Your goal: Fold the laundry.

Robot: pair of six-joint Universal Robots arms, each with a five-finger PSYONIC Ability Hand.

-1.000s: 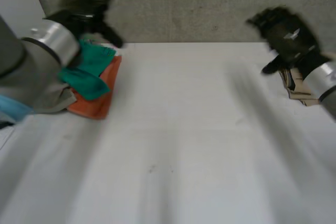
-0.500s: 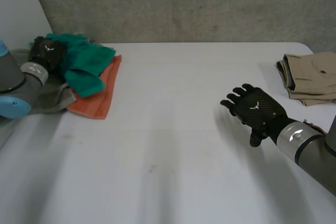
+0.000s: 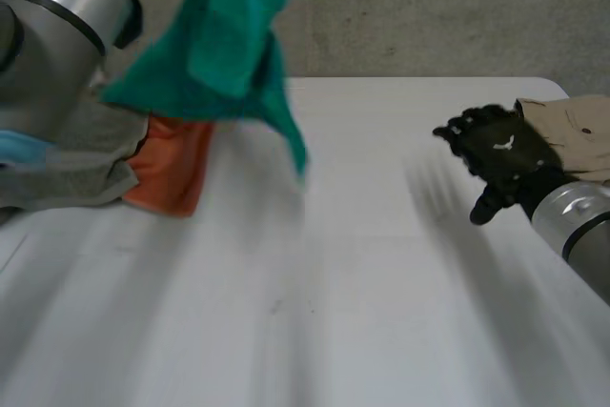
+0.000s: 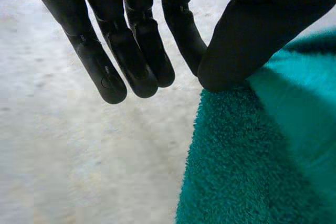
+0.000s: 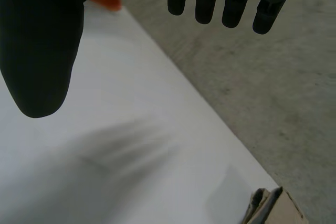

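Above the right side of the white desk (image 3: 381, 283), the right hand (image 3: 500, 164) hovers with fingers (image 5: 205, 3) spread and empty, well apart from the green towel (image 3: 229, 45), which dangles lengthwise downward at the far left, pinched near its top between the thumb and fingers of the left hand (image 4: 131, 40).

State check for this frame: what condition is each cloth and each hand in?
green towel: lifted, hanging from left hand.
left hand: pinching green towel.
right hand: open, empty.
orange cloth: lying on table.
grey cloth: crumpled on table.
khaki trousers: folded, on table.
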